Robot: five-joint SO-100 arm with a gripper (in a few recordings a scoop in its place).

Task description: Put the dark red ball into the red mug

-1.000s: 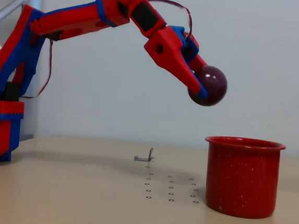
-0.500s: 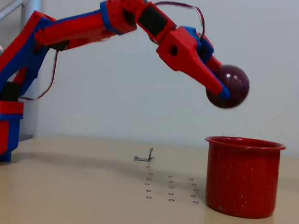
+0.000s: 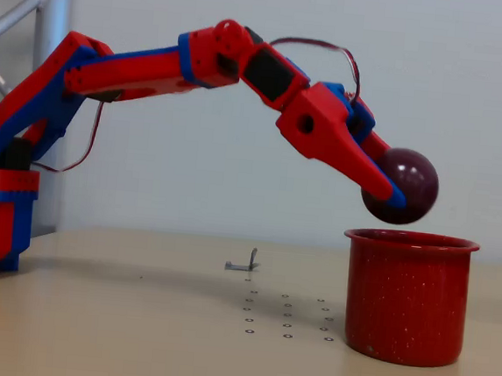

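Holding dark red ball (image 3: 405,186) — gripper (image 3: 391,190) angled down, above upright red mug (image 3: 407,298)

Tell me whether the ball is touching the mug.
Apart. The fixed view shows a thin strip of wall between the ball, held in the gripper, and the mug's rim.

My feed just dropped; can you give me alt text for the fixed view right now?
The red-and-blue arm's gripper holds the dark red ball just above the open red mug, over its left-centre, not yet released. The mug stands upright on the beige table, at right.
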